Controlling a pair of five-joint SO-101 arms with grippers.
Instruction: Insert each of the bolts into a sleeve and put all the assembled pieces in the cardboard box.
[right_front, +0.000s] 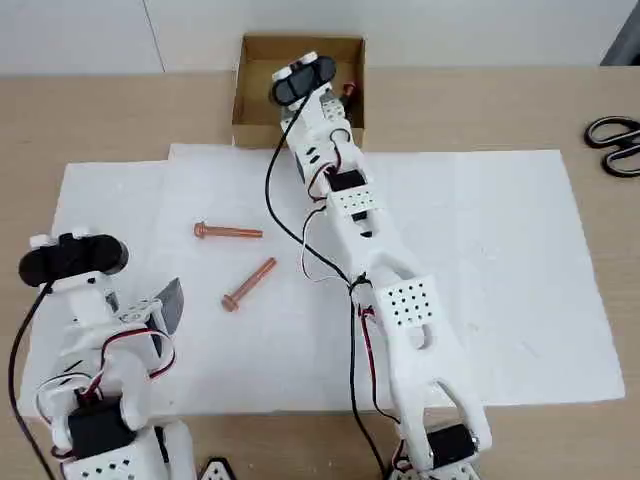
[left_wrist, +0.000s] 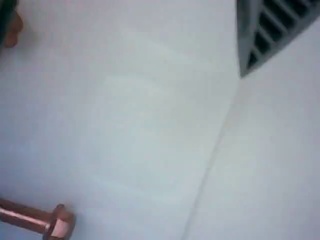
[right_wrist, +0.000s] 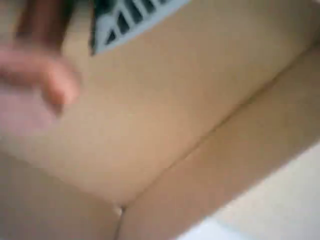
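Hidden, right end effector (right_front: 325, 88): covered in the high view by its own black wrist camera; whether it is open, and whether it has hold of anything, cannot be told.
Blurred, right wrist view: a pinkish smear (right_wrist: 42, 75) lies against the tan inner wall of the cardboard box (right_wrist: 165, 115); what it is cannot be made out.
Partly hidden, box contents: a small reddish piece (right_front: 350, 92) shows beside the right wrist, against the box's right wall; its form is too small to read.
Cut off, left wrist view: a copper bolt head (left_wrist: 56, 225) with a stub of shank runs out of frame; which bolt it belongs to cannot be told. A second copper shape (left_wrist: 11, 30) is clipped at another edge.
Cut off, scissors (right_front: 614, 140): half out of frame on the bare surface (right_front: 100, 110).
Right arm pose: stretched from the near edge diagonally across the white sheet (right_front: 500, 250), wrist over the box interior.
Left arm pose: folded back at the sheet's near left corner, wrist angled down.
Left end effector (right_front: 165, 300): low over the sheet, nothing seen in its hold; its opening cannot be told.
Upper bolt (right_front: 228, 231): flat on the sheet, between the box and the left arm.
Lower bolt (right_front: 248, 284): flat, slanted, near the upper bolt but apart from it.
Cardboard box location: far edge of the surface, just beyond the sheet.
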